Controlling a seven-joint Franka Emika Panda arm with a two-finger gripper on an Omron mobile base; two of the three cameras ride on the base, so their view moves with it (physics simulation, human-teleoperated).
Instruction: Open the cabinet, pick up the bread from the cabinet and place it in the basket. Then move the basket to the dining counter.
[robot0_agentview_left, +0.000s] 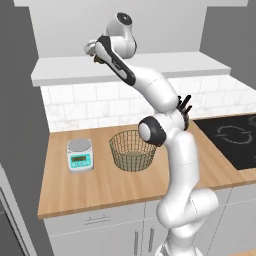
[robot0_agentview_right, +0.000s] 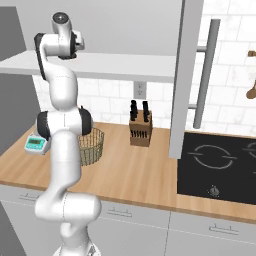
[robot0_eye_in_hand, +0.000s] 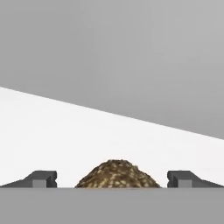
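Scale: a small white kitchen scale with a round grey plate and a green display (robot0_agentview_left: 80, 154) stands on the tabletop, well below the gripper and to its left; whatever the display shows is too small to read.
Basket: the round bowl-shaped basket of thin brass-coloured wire mesh (robot0_agentview_left: 131, 149) sits on the light wood tabletop (robot0_agentview_left: 100, 187), far below the gripper, just right of the scale and apart from it.
Gripper: the two-finger gripper (robot0_eye_in_hand: 112, 179) is raised to the white inner shelf (robot0_eye_in_hand: 87, 131) of the light grey wall cabinet (robot0_agentview_right: 186, 75); its dark fingertips (robot0_eye_in_hand: 41, 178) stand wide apart, unclosed.
Bread: the small dark brown lumpy roll (robot0_eye_in_hand: 116, 174) lies on the shelf between the two fingertips, with a gap on each side, touched by neither.
Cabinet door: swung out, edge-on, with a long vertical metal bar handle (robot0_agentview_right: 206, 75), right of the gripper.
Knife block: a brown wooden block with black handles (robot0_agentview_right: 140, 125) stands on the tabletop, lower right of the gripper.
Cooktop: a black cooktop (robot0_agentview_right: 220, 167) lies farthest right.
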